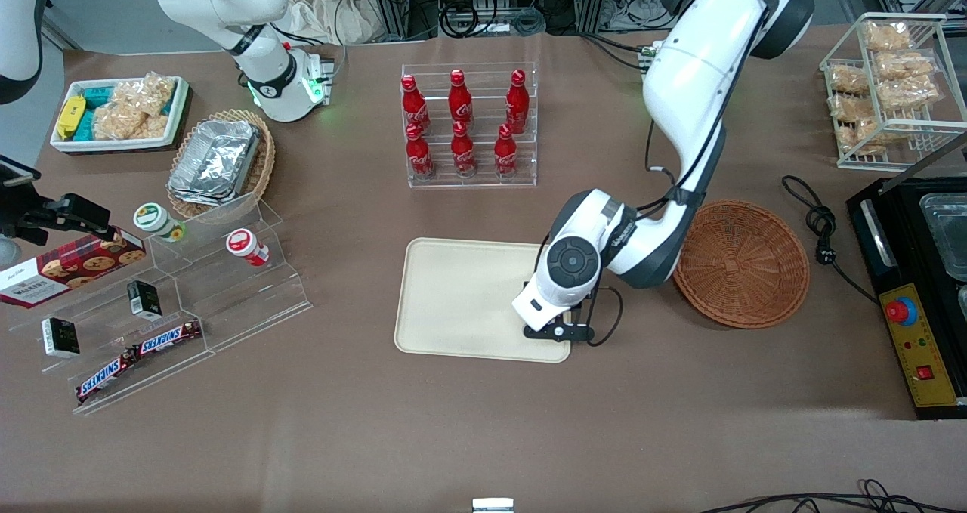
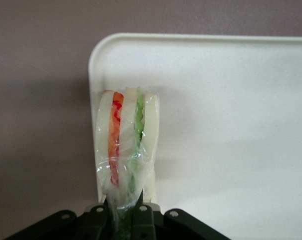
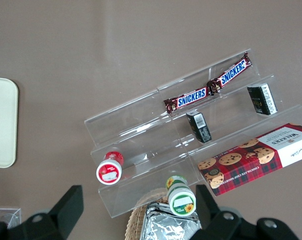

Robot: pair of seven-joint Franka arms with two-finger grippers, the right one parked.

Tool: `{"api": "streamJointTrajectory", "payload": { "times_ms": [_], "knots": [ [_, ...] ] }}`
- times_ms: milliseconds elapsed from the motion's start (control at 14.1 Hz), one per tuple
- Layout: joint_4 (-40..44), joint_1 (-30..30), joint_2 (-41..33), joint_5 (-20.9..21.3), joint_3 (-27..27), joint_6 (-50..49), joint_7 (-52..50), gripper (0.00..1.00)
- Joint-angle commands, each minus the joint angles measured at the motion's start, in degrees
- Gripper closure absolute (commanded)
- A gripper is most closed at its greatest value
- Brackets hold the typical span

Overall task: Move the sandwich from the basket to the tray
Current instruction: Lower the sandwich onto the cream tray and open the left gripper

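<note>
My left gripper [image 2: 125, 207] is shut on the sandwich [image 2: 127, 135], pinching the clear wrap at its narrow end. The wedge shows pale bread with an orange-red layer and a green layer. It hangs over a rounded corner of the cream tray [image 2: 230, 100], close to the rim; I cannot tell whether it touches. In the front view the gripper [image 1: 555, 330] is over the tray [image 1: 461, 294] at the edge nearest the round reddish-brown basket [image 1: 744, 264], which shows nothing inside. The wrist hides the sandwich there.
A clear rack of red bottles [image 1: 462, 124] stands farther from the front camera than the tray. A black cable and plug [image 1: 820, 230] and a black machine [image 1: 918, 286] lie beside the basket. The acrylic snack shelf [image 1: 174, 301] is toward the parked arm's end.
</note>
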Motion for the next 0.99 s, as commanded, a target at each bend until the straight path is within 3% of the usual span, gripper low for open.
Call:
{"api": "streamJointTrajectory", "payload": {
  "times_ms": [0, 71, 142, 213, 283, 921],
  "knots": [
    [2.2, -0.3, 2.8, -0.3, -0.1, 1.8, 0.2, 0.97],
    [2.1, -0.3, 2.7, -0.2, -0.1, 1.8, 0.2, 0.88],
    [2.1, -0.2, 2.7, -0.2, -0.2, 1.7, 0.2, 0.63],
    [2.1, -0.2, 2.4, -0.2, -0.2, 1.2, 0.3, 0.11],
    [2.1, -0.2, 2.0, -0.2, -0.1, 0.8, 0.2, 0.01],
    [2.6, 4.0, -6.0, -0.2, -0.3, -17.6, 1.2, 0.01]
  ]
}}
